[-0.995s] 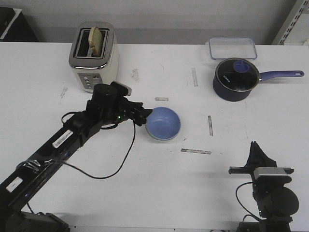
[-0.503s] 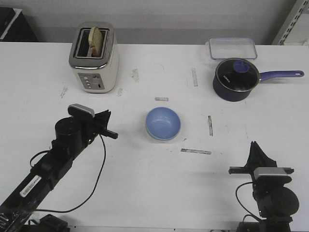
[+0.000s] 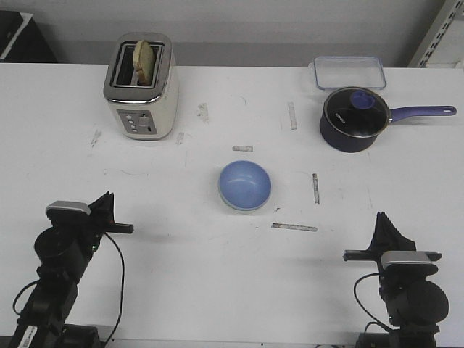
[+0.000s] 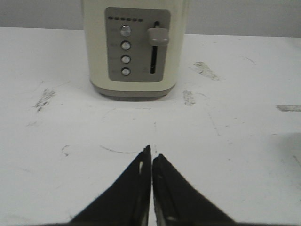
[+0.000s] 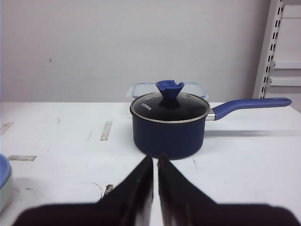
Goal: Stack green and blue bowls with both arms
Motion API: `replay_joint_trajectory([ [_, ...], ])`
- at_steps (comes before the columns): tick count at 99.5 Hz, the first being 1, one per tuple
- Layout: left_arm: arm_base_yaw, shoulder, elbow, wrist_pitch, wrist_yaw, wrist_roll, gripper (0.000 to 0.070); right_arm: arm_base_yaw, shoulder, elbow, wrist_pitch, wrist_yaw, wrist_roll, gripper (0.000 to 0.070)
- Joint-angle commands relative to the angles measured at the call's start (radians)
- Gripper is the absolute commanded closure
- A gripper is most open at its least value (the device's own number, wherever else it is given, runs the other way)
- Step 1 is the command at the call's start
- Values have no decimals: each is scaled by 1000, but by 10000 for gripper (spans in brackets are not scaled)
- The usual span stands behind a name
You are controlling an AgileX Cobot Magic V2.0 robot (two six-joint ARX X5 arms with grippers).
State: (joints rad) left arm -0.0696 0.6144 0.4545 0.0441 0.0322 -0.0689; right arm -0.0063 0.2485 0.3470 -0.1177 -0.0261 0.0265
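Note:
The blue bowl (image 3: 245, 183) sits mid-table, nested in the green bowl, of which only a pale rim (image 3: 233, 207) shows beneath it. The pair also shows at the edge of the right wrist view, blue (image 5: 3, 168) over pale green (image 5: 3, 190). My left gripper (image 3: 109, 199) is shut and empty near the table's front left, far from the bowls; in the left wrist view (image 4: 151, 152) it points at the toaster. My right gripper (image 3: 381, 219) is shut and empty at the front right; in the right wrist view (image 5: 154, 159) it points at the saucepan.
A cream toaster (image 3: 141, 85) with bread in it stands at the back left. A dark navy saucepan with a glass lid (image 3: 355, 118) stands at the back right, with a clear lidded container (image 3: 349, 71) behind it. Tape marks dot the table (image 3: 217, 275).
My left arm has drawn back from the blue bowl's left rim to the table's front left, and its gripper is shut. The bowls and the right arm have not moved.

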Motion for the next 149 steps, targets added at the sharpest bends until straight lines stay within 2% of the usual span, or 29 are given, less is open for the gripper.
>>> replay_joint_trajectory([
  [1, 14, -45, -27, 10, 4, 9, 699, 2, -1, 4, 13, 0, 10, 687],
  [66, 43, -426, -72, 10, 4, 9, 699, 2, -1, 4, 13, 0, 10, 687],
  [91, 43, -468, -79, 6, 4, 10, 699, 2, -1, 4, 13, 0, 10, 687],
  [98, 43, -473, -92, 12, 4, 35, 699, 2, -1, 4, 13, 0, 10, 687],
  [149, 36, -536, -298, 55, -16, 54, 699, 2, -1, 4, 13, 0, 10, 687],
])
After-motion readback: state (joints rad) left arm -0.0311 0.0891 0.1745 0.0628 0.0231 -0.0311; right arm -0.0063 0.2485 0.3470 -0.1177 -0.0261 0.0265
